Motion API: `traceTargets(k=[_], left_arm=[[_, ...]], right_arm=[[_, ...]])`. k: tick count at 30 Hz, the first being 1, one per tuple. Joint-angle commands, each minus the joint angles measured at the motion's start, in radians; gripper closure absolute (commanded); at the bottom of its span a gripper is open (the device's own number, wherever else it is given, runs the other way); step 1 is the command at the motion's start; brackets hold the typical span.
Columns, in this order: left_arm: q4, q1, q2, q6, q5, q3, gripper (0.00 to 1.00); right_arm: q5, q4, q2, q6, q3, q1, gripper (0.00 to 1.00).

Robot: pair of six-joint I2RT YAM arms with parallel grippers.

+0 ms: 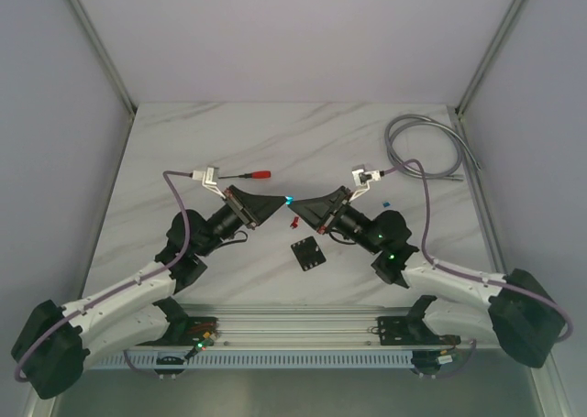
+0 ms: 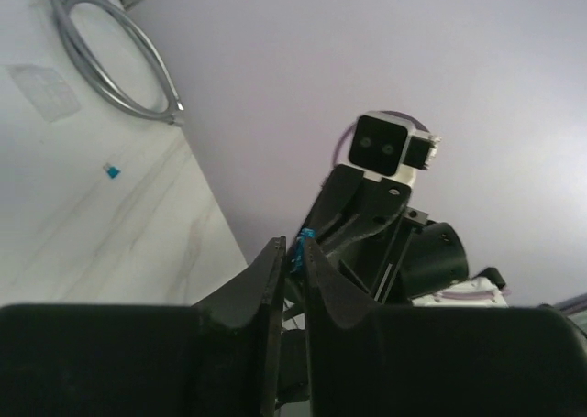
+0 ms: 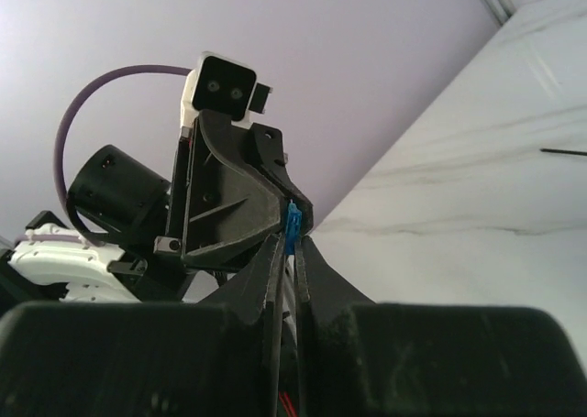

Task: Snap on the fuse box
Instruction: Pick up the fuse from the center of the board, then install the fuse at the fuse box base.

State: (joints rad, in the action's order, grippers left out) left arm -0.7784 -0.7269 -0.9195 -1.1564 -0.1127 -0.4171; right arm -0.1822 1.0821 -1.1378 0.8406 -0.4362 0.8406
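From above, the left jaws and right jaws were held tip to tip in the air over the surface, apparently so that a blue fuse could be passed across. The fuse box, a flat black square, was seen lying on the surface nearby, towards the arm bases. In the left wrist view, the left jaws were seen almost together at the fuse; a grip could not be confirmed. In the right wrist view, the right jaws were clamped on it.

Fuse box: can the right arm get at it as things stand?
Probably yes: the small flat black plastic fuse box lies uncovered near the right pincer, though that pincer grips a tiny blue fuse.
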Motion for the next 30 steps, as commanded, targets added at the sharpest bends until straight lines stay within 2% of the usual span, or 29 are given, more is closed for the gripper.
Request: traceTargets(k=[1,4,8,16,22,27,30], left_arm=[[0.065,0.038,0.002,0.073,0.015,0.014,0.73],[0.129,0.064,0.027,0.107,0.029,0.027,0.61],[0.192,0.111,0.063,0.135,0.031,0.083,0.52],[0.425,0.185,0.079,0.286,0.047,0.091,0.27],[0.556,0.224,0.039,0.37,0.082,0.069,0.14],[0.632,0.268,-0.02,0.447,0.117,0.04,0.02],[0.641,0.296,-0.043,0.484,0.142,0.039,0.0]], right_arm=[[0.01,-0.181,0.091,-0.06,0.013,-0.022,1.0],[0.022,-0.329,0.127,-0.092,0.015,-0.028,1.0],[0.056,-0.528,0.158,-0.139,0.004,-0.028,1.0],[0.131,-0.95,0.094,-0.273,-0.143,-0.003,1.0],[0.258,-1.208,-0.037,-0.359,-0.299,0.081,1.0],[0.355,-1.342,-0.19,-0.394,-0.432,0.165,1.0],[0.392,-1.395,-0.261,-0.4,-0.486,0.189,1.0]])
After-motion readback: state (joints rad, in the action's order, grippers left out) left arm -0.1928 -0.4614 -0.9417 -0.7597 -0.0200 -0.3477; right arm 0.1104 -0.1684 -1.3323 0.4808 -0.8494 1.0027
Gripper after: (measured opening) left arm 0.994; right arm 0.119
